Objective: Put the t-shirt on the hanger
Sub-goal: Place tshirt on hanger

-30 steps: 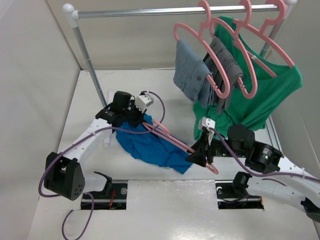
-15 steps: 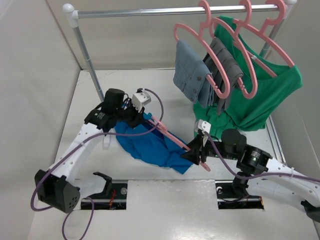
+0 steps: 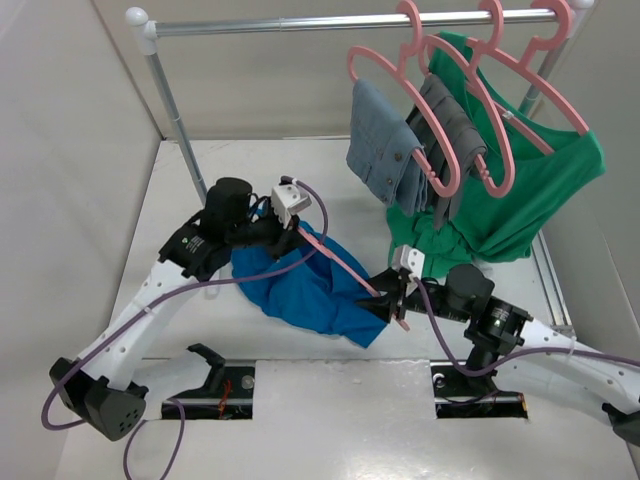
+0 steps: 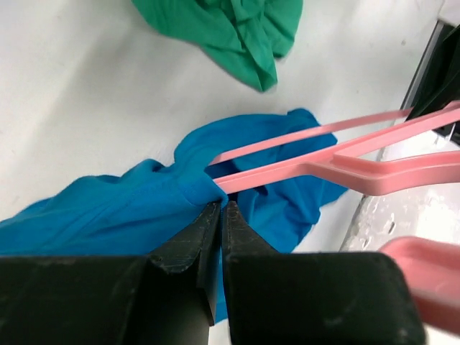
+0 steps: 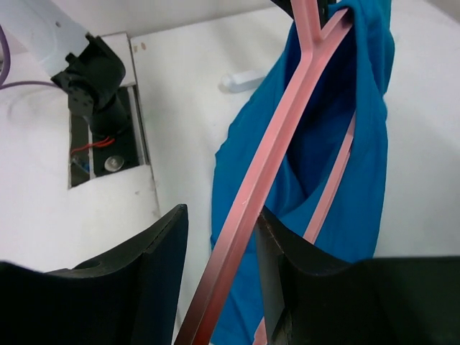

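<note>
The blue t-shirt (image 3: 300, 295) lies crumpled on the white table, one edge lifted. My left gripper (image 3: 290, 236) is shut on that edge; in the left wrist view its jaws (image 4: 221, 206) pinch a fold of the t-shirt (image 4: 108, 208). The pink hanger (image 3: 340, 262) slants from the lifted edge to my right gripper (image 3: 393, 303), one arm running inside the cloth. In the right wrist view the hanger (image 5: 287, 122) runs between the fingers of my right gripper (image 5: 223, 215), which hold it, and into the t-shirt (image 5: 359, 108). The hanger (image 4: 374, 172) crosses the left wrist view.
A clothes rail (image 3: 330, 22) spans the back on an upright post (image 3: 180, 130). Pink hangers on it carry grey garments (image 3: 385, 150) and a green shirt (image 3: 530, 190), whose hem (image 4: 237, 29) touches the table. A wall stands at the left.
My right gripper has carried its end of the hanger a little left, towards the t-shirt. My left gripper has shifted slightly right with the cloth, and its arm has swung down-left.
</note>
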Robot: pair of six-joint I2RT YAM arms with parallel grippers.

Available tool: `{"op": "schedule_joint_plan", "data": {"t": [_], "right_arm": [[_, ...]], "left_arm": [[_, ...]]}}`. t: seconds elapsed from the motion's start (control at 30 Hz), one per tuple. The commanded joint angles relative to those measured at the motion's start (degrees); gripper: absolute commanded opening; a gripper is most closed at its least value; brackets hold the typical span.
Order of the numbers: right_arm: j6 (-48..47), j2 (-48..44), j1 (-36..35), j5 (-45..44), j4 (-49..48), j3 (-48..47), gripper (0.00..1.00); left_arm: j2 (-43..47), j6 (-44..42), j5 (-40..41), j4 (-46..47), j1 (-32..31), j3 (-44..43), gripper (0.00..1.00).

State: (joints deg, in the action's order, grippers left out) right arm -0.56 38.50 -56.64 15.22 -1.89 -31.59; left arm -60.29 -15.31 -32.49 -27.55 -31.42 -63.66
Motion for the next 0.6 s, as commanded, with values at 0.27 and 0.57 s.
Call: {"op": "schedule_joint_plan", "data": {"t": [0.27, 0.57], "right_arm": [[-3.92, 4.65, 6.72, 14.21, -19.11, 1.28, 0.0], [-6.39, 6.59, 10.49, 25.55, -20.61, 1.27, 0.0]], "left_arm": [[1.58, -4.88, -4.34, 0.22, -2.42, -6.74, 0.12], [11.07, -29.14, 7.27, 1.8, -2.42, -3.59, 0.7]]}}
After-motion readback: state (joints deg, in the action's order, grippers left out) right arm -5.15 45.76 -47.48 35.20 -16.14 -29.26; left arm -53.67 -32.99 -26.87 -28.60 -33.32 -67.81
